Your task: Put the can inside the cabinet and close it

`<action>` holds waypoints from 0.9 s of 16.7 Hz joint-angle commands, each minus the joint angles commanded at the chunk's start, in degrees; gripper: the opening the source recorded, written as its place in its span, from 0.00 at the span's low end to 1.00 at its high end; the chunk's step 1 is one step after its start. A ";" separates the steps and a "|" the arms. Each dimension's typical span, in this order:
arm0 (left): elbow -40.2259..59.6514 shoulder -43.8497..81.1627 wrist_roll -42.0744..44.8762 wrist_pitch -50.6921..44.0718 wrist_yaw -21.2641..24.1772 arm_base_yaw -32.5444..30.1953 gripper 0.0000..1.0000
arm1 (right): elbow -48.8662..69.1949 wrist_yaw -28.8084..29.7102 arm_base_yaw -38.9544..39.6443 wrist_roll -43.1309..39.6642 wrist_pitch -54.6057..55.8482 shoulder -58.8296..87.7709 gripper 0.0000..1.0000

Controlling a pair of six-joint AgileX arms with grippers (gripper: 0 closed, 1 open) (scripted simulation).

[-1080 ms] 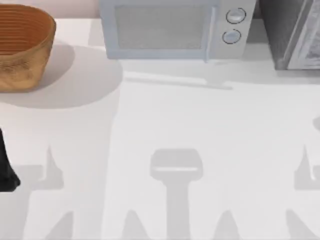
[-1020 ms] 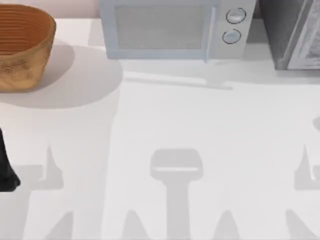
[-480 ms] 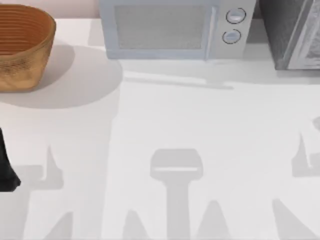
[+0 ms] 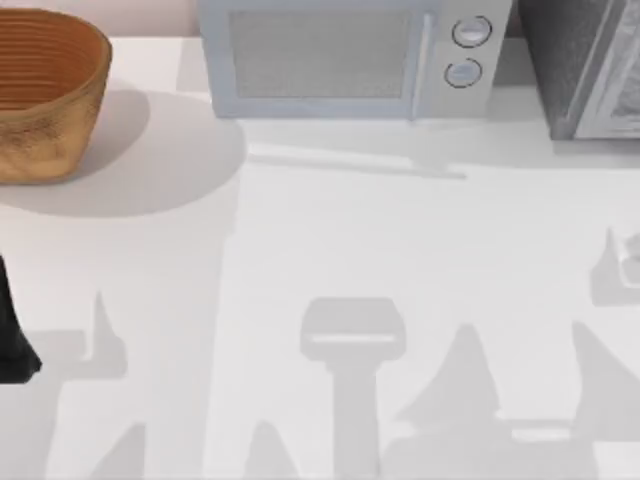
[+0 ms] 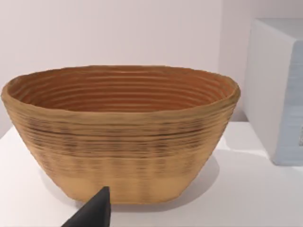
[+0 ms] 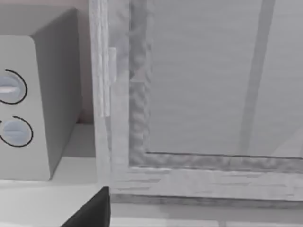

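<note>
Table (image 4: 330, 240): the middle and near part lies bare, open for passage from left edge to right edge.

Back row holds the obstacles. Woven basket (image 4: 45, 95) at the far left corner; from my left wrist view it stands directly ahead (image 5: 120, 137), its mouth open upward. White microwave (image 4: 345, 60) in the back centre, with a bare strip of table between it and the basket.

Cabinet (image 4: 585, 65) at the far right, a narrow gap between it and the microwave. In my right wrist view its framed door panel (image 6: 203, 99) stands close ahead, the microwave (image 6: 28, 104) just beside it.
</note>
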 joint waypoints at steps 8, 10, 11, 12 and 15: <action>0.00 0.00 0.00 0.00 0.00 0.00 1.00 | 4.71 -5.27 -6.60 -0.77 32.21 42.35 1.00; 0.00 0.00 0.00 0.00 0.00 0.00 1.00 | 5.61 -6.33 -7.90 -0.87 38.56 50.79 1.00; 0.00 0.00 0.00 0.00 0.00 0.00 1.00 | 5.99 -6.80 -8.46 -0.90 41.32 54.47 1.00; 0.00 0.00 0.00 0.00 0.00 0.00 1.00 | 6.32 -7.20 -8.95 -0.93 43.72 57.67 1.00; 0.00 0.00 0.00 0.00 0.00 0.00 1.00 | 7.00 -8.04 -9.96 -0.98 48.67 64.32 1.00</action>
